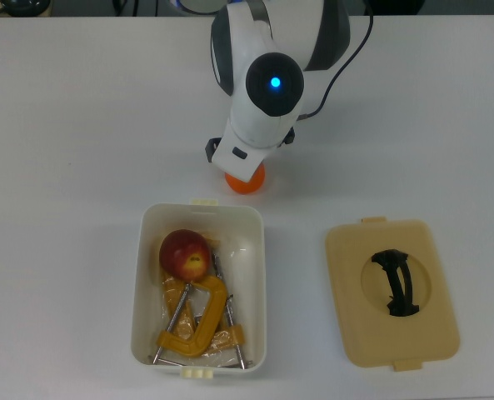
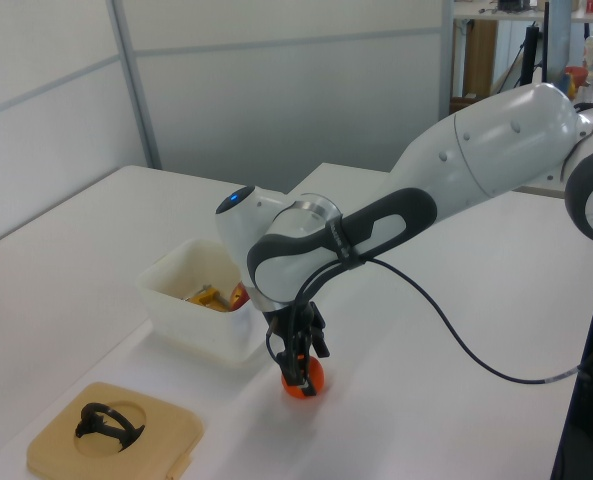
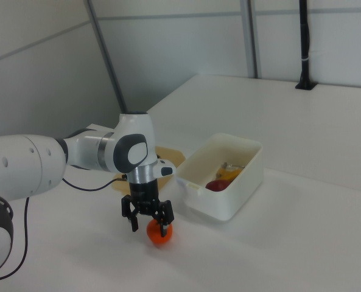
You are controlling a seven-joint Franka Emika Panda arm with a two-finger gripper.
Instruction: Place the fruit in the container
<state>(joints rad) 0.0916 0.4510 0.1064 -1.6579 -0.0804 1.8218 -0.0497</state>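
The orange [image 3: 159, 235] sits on the worktop [image 1: 63, 125] just outside the tub [image 1: 257, 275], beside the tub's short wall with the cream latch tab. The gripper [image 3: 148, 224] stands close to it, jaws pointing down at a slight tilt and spread open; nothing is clamped yet. The orange is round, so no axis matters, but it lies off-centre from the jaws, toward the tub, and moving over it and lower looks like the next step. The apple [image 1: 186, 253] already rests inside the tub, at the end nearest the orange, next to a C-clamp [image 1: 198, 321].
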